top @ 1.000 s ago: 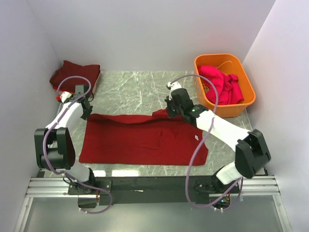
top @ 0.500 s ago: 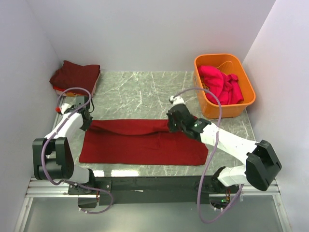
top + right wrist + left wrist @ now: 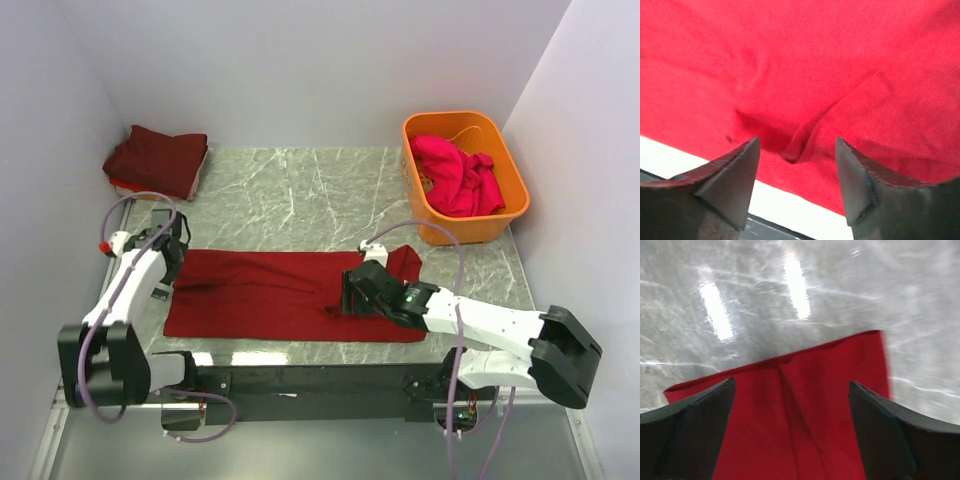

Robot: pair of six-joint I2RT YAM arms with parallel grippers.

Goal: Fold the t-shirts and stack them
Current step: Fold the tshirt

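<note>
While its two fingers stand apart and grip nothing, the left gripper (image 3: 792,390) sits low over the far left corner of the dark red t-shirt (image 3: 280,295). In the left wrist view, a shallow crease in the cloth runs between the fingers. The shirt's edge and one corner lie just ahead of them, with bare marble table (image 3: 290,190) beyond.

The right gripper (image 3: 797,142) is also parted, its jaws wide. It is positioned over the same shirt, right of the shirt's middle and close to its near edge. A small pucker of cloth sits between the fingertips; whether they touch the cloth cannot be determined.

The dark red t-shirt lies flat on the table as a wide band running left to right. A small flap of cloth projects beyond its far right corner.

A folded stack of maroon t-shirts (image 3: 155,158) rests well beyond the shirt's far left corner, apart from it. Beyond the far right corner stands an orange tub (image 3: 515,190), not touching the shirt. The tub holds a crumpled magenta-pink t-shirt (image 3: 455,175).
</note>
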